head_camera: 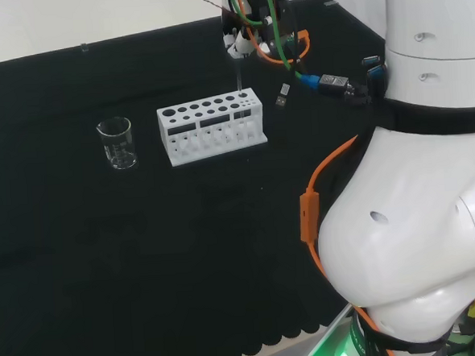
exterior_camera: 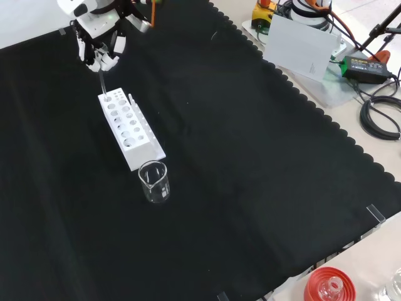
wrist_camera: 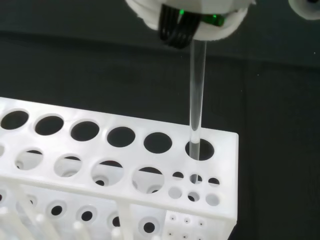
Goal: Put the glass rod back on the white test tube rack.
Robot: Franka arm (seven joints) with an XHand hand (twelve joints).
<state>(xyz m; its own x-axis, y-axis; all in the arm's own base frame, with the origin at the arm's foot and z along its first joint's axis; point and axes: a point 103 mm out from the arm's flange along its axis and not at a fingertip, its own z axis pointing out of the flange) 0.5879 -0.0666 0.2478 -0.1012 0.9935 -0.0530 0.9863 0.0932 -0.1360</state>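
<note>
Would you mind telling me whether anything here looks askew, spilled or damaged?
Nothing stands out. The rack sits flat and whole on the cloth, the beaker stands upright beside it, and the rod hangs upright from the hand with its tip in an end hole of the rack. No spill shows.

White arm [head_camera: 417, 215] stretched forward over the worktop, big links at the right of the head view, hand [exterior_camera: 100, 47] at the top left of the front view, pointing downward, fingers [exterior_camera: 116, 45] curled together and pinching a thin glass rod [wrist_camera: 196, 100] that hangs upright
</note>
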